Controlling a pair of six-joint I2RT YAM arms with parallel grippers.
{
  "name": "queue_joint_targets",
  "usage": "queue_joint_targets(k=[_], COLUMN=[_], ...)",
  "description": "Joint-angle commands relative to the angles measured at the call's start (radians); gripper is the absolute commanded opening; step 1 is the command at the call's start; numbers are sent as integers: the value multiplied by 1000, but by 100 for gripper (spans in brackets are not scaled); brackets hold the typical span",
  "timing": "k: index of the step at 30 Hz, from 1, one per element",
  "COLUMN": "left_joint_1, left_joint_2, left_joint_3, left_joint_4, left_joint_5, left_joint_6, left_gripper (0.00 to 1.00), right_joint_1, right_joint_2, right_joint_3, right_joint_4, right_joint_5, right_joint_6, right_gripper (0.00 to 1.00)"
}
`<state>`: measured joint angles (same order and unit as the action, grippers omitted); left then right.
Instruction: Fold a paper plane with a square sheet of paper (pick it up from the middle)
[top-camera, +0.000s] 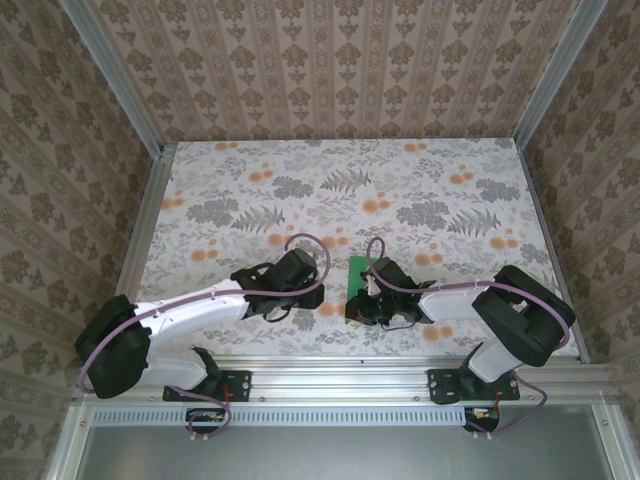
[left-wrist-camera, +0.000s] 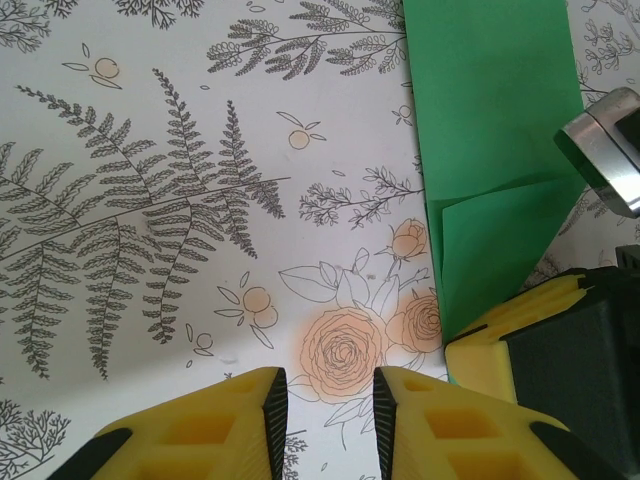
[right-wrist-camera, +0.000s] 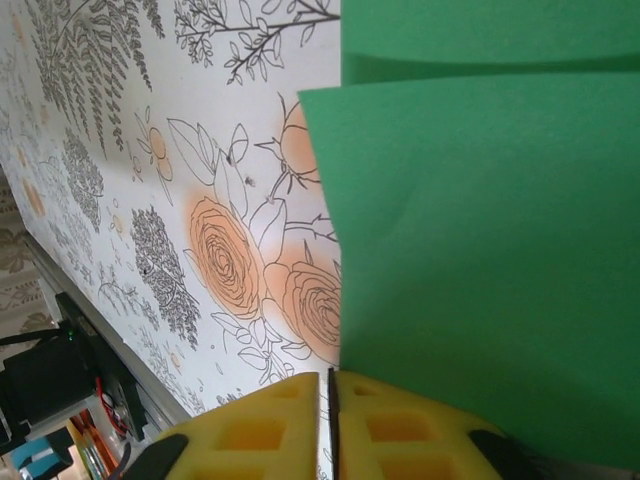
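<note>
The square sheet of paper (top-camera: 359, 268) is bright green and lies partly folded on the floral table, between the two grippers. In the left wrist view the paper (left-wrist-camera: 490, 150) fills the upper right, with a folded flap near its lower end. My left gripper (left-wrist-camera: 328, 385) is open over bare tabletop to the left of the paper, with nothing between its fingers. My right gripper (right-wrist-camera: 327, 378) is all but shut, and the paper's (right-wrist-camera: 480, 250) left edge runs into the thin slit between its jaws. One of its yellow fingers (left-wrist-camera: 495, 350) sits on the paper's near end.
The floral tabletop (top-camera: 400, 190) stretches away behind the grippers. Aluminium rails (top-camera: 150, 210) border the table at left and right, and another runs along the near edge by the arm bases. Patterned walls enclose the back and sides.
</note>
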<state>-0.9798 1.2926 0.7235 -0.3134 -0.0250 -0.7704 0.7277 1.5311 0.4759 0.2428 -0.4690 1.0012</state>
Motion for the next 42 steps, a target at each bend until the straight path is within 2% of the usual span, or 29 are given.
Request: queue_joint_targets(k=[1, 4, 8, 12, 14, 17, 27, 42], left_joint_1=[8, 9, 8, 3, -2, -15, 6, 15], left_joint_2=[23, 60, 129, 232, 284, 360, 508, 594], left_joint_3=[52, 102, 173, 260, 301, 363, 460, 458], left_joint_4=[-21, -21, 2, 16, 7, -32, -56, -90], left_joint_5=[30, 68, 125, 216, 253, 261, 230, 172], left_joint_6=[26, 51, 76, 111, 130, 152, 177, 183], left_gripper=[31, 28, 23, 18, 16, 11, 7, 2], right_joint_1=[-7, -61, -224, -349, -376, -383, -384, -384], right_joint_2=[-87, -226, -344, -349, -326, -295, -226, -175], right_joint_3=[25, 45, 23, 22, 31, 42, 30, 32], right_joint_4=[-91, -262, -411, -467, -467, -447, -352, -301], right_joint_5=[10, 82, 103, 60, 32, 13, -42, -69], right_joint_6=[-21, -80, -145, -208, -224, -227, -199, -179], right_gripper=[19, 24, 30, 37, 38, 40, 44, 47])
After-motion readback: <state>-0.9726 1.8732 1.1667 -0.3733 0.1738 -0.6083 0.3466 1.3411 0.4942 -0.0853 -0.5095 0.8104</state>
